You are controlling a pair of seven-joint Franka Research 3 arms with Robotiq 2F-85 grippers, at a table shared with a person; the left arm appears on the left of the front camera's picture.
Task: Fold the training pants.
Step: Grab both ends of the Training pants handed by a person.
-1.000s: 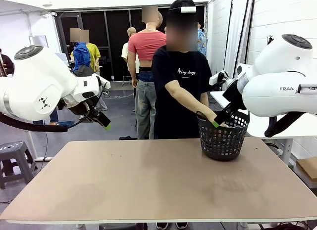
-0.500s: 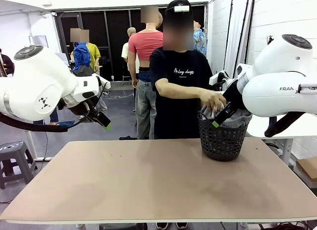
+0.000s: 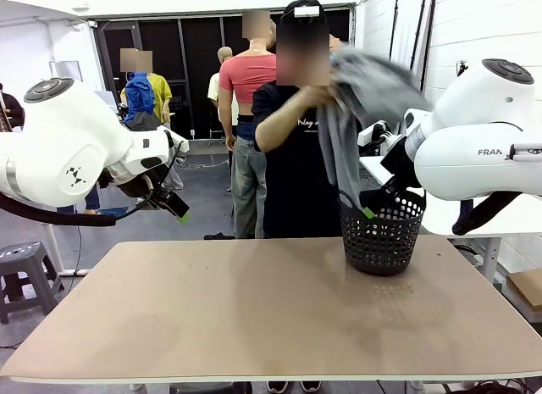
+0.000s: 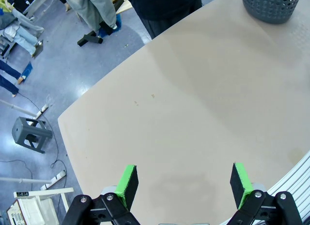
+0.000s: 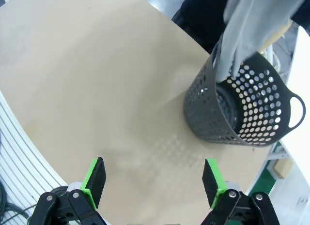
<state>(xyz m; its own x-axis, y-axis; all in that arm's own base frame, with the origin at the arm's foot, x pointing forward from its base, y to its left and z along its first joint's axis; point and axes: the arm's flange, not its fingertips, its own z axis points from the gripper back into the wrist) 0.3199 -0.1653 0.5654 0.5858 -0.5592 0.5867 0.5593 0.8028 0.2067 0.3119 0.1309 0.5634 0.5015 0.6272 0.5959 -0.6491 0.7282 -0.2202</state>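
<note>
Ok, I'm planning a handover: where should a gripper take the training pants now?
Probably the hanging stretch of the training pants, from the robot's side: it drapes free between the person's hand and the basket; the top is bunched in that hand.

Here's the wide tan flat-topped table (image 3: 254, 318), stretching right across the front view. On its far right part, close to the far edge, the black mesh plastic basket (image 3: 381, 246) stands upright, round holes all over its wall and a loop handle at the rim. Just behind it, at the far side, stands a person in a black printed T-shirt (image 3: 292, 169). On the grey floor left of the table sits a small grey plastic step stool (image 3: 25, 271), and low at the right a brown cardboard box (image 3: 527, 288)
</note>
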